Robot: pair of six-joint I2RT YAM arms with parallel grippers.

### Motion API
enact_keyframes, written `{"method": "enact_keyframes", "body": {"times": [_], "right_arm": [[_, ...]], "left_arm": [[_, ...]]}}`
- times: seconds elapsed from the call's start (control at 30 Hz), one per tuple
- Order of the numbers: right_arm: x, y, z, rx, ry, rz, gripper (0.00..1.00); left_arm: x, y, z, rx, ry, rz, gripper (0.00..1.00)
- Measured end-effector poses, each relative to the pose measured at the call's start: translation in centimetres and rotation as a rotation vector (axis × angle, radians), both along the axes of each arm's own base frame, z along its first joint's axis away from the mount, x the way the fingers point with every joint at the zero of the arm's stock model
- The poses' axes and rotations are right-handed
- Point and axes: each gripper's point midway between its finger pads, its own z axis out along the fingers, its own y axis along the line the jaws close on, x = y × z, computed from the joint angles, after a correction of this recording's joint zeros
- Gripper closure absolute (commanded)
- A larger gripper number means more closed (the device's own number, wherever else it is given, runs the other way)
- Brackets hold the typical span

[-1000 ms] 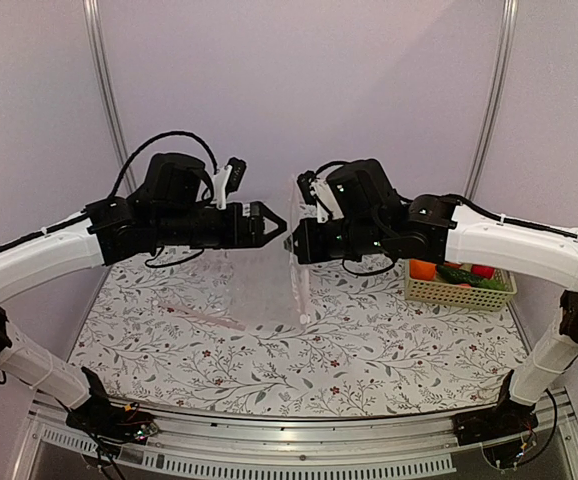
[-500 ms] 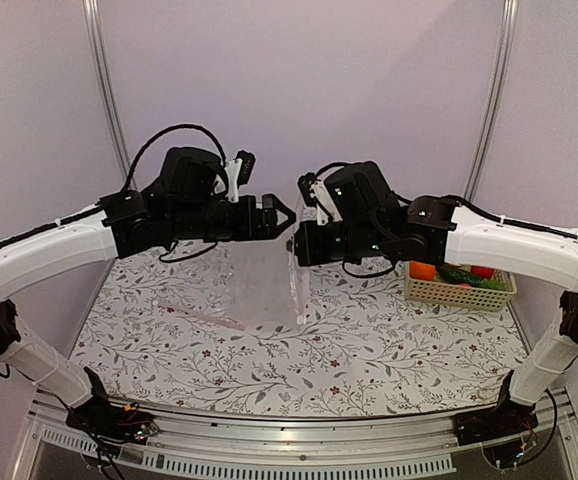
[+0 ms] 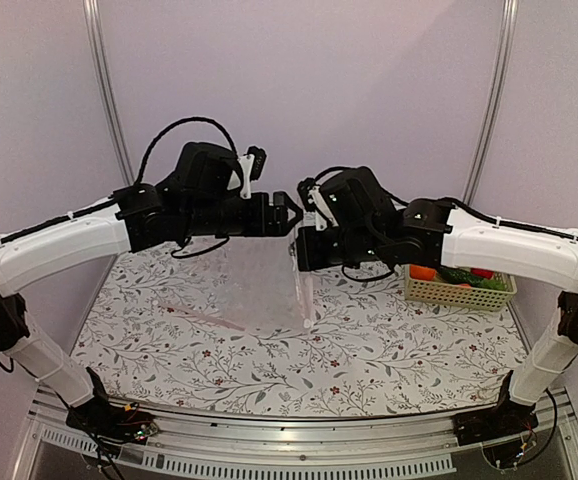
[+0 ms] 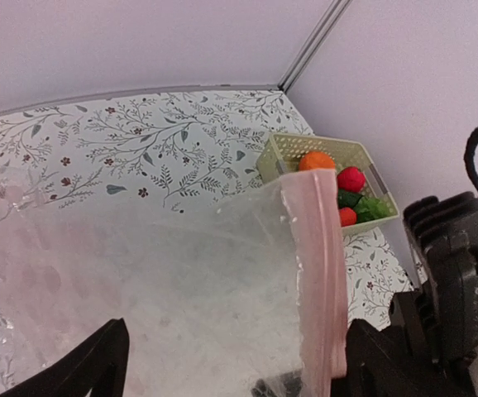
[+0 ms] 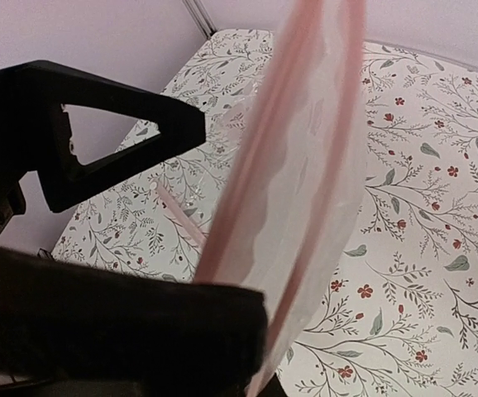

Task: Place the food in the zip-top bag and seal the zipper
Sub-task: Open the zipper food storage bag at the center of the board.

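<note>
Zip-top bag [image 3: 264, 290] upright, zipper [image 3: 305, 292] vertical

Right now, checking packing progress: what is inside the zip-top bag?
Through the clear zip-top bag only the floral table shows; the food lies in the basket. Its top corner is hidden by the right gripper.

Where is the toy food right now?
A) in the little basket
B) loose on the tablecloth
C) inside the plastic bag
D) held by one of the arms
A: the food lies in the basket at the table's far right, while the clear bag held up between the arms has nothing in it.
</note>
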Motion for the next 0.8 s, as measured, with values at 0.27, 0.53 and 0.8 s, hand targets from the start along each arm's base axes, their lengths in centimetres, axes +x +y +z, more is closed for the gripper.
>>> {"method": "enact_keyframes", "body": {"times": [0.27, 0.53, 0.8], "right_arm": [[0.2, -0.4, -0.6, -0.031, -0.002, -0.021, 1.0], [0.7, -1.2, -1.1, -0.066, -0.013, -0.062, 1.0], [1.4, -1.8, -1.7, -0.091, -0.019, -0.114, 1.0]], "left_arm": [[0.2, 0.4, -1.4, 0.093, -0.001, 0.017, 0.39], [0.0, 1.1, -2.5, 0.179, 0.0, 0.047, 0.48], [-0.8, 0.6, -3.1, 0.205, 0.004, 0.03, 0.57]]}}
